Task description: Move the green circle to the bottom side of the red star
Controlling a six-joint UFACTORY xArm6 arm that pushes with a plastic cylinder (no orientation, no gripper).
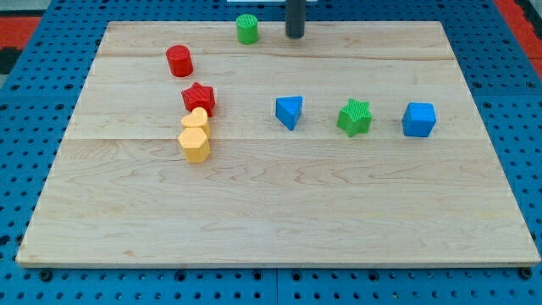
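Observation:
The green circle [246, 29] stands near the top edge of the wooden board, left of centre. The red star [199, 97] lies lower and to the left, touching a yellow heart [196, 121] just below it. My tip [295, 35] is the end of a dark rod at the top of the view, to the right of the green circle and apart from it by a small gap.
A red cylinder [179, 61] stands up-left of the red star. A yellow hexagon [195, 145] sits under the heart. A blue triangle [289, 111], a green star [355, 117] and a blue cube [419, 119] line up to the right. The board's edge [279, 261] borders blue pegboard.

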